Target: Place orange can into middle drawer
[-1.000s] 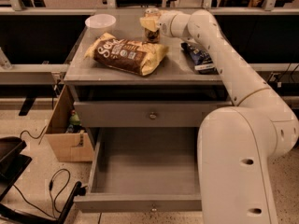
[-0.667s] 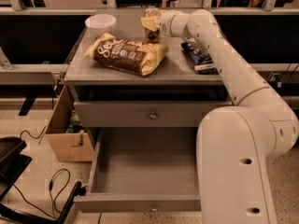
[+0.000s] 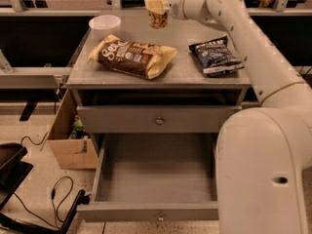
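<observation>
The orange can, slim with a brown-orange label and silver top, is at the back of the grey countertop, held upright just above it. My gripper is shut on the can's upper part, reaching in from the right; one pale finger lies across its front. The middle drawer is pulled fully open below, its knob centred on the front and nothing visible inside. The top drawer front above it is shut.
A brown chip bag lies on the counter's left-centre, a dark blue chip bag on the right, a white bowl at the back left. A cardboard box and cables are on the floor to the left.
The gripper has lifted the can a little off the countertop. The bags, the bowl and the drawers have not moved.
</observation>
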### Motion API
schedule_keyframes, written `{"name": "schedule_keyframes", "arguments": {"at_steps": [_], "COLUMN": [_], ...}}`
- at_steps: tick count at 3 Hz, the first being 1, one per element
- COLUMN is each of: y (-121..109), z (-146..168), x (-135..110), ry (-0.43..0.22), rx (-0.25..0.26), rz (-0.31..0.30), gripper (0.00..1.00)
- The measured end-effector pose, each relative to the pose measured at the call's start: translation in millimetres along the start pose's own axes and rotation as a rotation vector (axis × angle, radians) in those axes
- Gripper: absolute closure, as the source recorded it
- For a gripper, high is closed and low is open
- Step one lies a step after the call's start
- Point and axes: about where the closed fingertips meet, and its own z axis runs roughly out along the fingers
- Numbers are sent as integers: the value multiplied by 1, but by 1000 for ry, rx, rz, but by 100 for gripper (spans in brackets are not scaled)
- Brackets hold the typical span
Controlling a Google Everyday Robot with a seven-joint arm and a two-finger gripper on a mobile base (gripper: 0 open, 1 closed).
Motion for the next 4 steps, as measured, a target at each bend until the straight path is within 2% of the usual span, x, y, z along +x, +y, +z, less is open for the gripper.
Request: {"name": "schedule_keyframes", "arguments": {"at_steps": [1, 2, 3, 4], "y": [27, 67, 105, 134], "z": [-49, -96, -136, -185], "x": [-45, -70, -85, -75], "ry": [-29, -25, -41, -35], "rx": [-59, -134, -250, -350], "rz": [0, -38, -109, -146], "gripper": [100, 100, 100, 100]}}
